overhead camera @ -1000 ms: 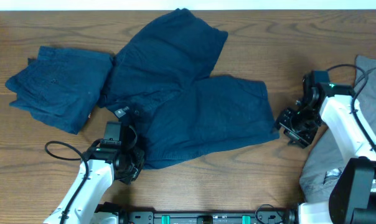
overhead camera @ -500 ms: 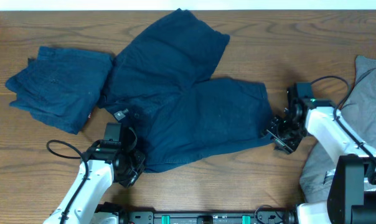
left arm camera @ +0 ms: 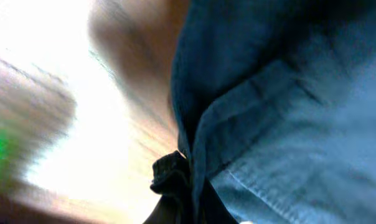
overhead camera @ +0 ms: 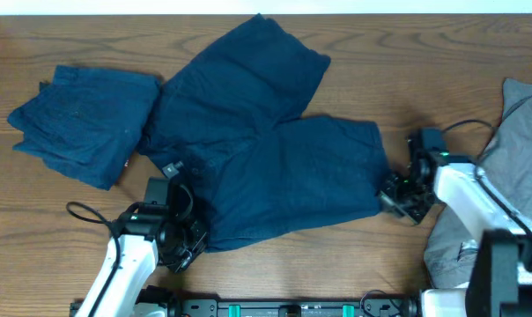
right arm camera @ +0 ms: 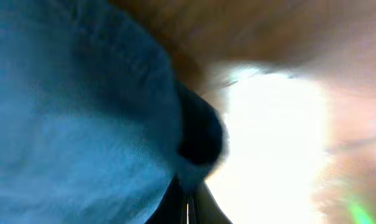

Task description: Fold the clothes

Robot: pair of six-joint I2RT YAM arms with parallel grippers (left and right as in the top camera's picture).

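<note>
Left gripper (overhead camera: 185, 248) is closed on the bunched lower left corner of the spread navy shorts (overhead camera: 275, 167), and the blurred left wrist view shows this dark hem (left arm camera: 172, 180) pinched at the fingers. Right gripper (overhead camera: 391, 195) is at the right edge of the same shorts and seems to pinch the hem there, as far as the blurred right wrist view lets me see. These shorts lie flat on the wooden table (overhead camera: 407, 70), with folded navy shorts (overhead camera: 81, 119) touching their left side and grey shorts (overhead camera: 517, 132) well apart to their right.
</note>
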